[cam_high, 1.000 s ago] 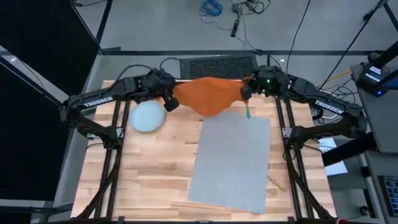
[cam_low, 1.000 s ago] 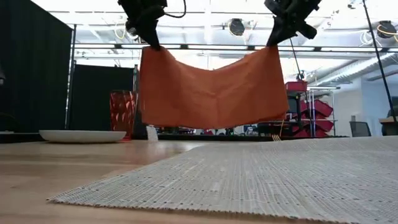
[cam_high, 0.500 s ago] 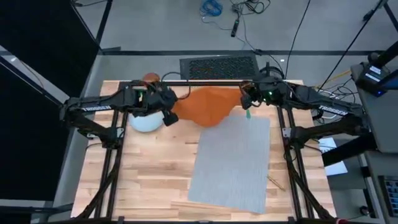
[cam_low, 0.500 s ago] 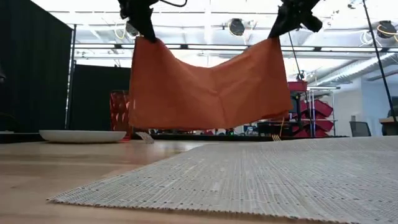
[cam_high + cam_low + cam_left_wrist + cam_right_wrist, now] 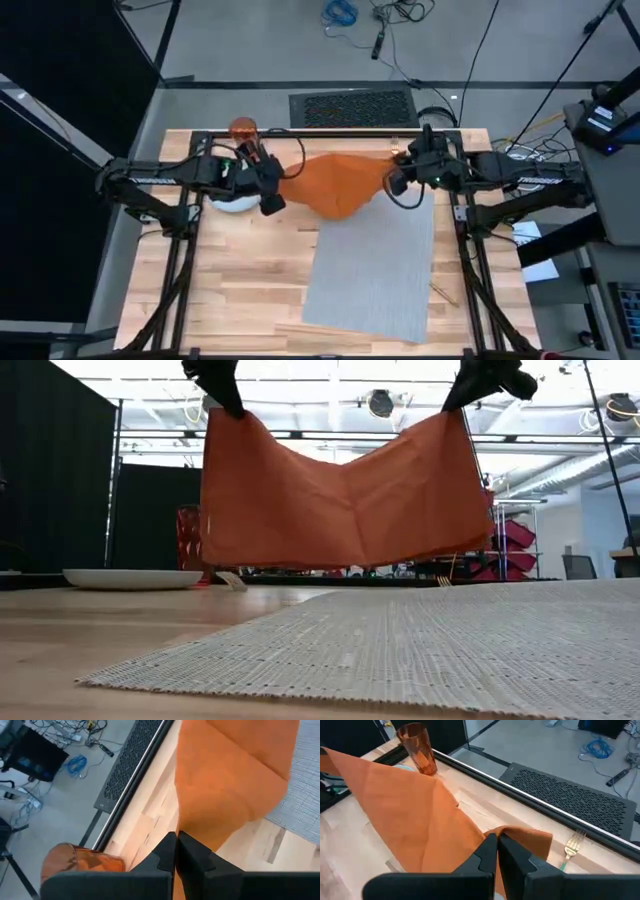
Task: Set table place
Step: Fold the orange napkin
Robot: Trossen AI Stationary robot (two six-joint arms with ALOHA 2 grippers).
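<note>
The orange napkin (image 5: 335, 185) hangs in the air between my two grippers, over the placemat's far end. My left gripper (image 5: 270, 197) is shut on its left top corner and my right gripper (image 5: 393, 184) on its right top corner. The grey placemat (image 5: 375, 265) lies flat on the table (image 5: 240, 290). The pale plate (image 5: 232, 203) rests on the wood, partly under my left arm. The orange tumbler (image 5: 243, 130) stands upright at the far left. A gold fork (image 5: 571, 849) with a green handle lies near the far edge. My left gripper pinches the napkin's left top corner (image 5: 184, 827) between its two fingers, which come from above in the low view. The cloth hangs below them, clear of the table. My right gripper pinches the right top corner (image 5: 492, 831) in the same way, from above. The top edge (image 5: 345, 450) sags slack between the two holds, and the lower edge (image 5: 340, 563) hangs above the wood.
A black floor grille (image 5: 350, 105) lies beyond the table's far edge. A gold piece of cutlery (image 5: 445, 293) lies on the wood right of the placemat. Bare wood shows left of the placemat toward the near edge.
Both grippers have carried the napkin toward the table's near edge, over the placemat's far end, staying shut on its corners. The napkin stays lifted clear and sags between them. The tumbler, earlier covered from above, shows again.
</note>
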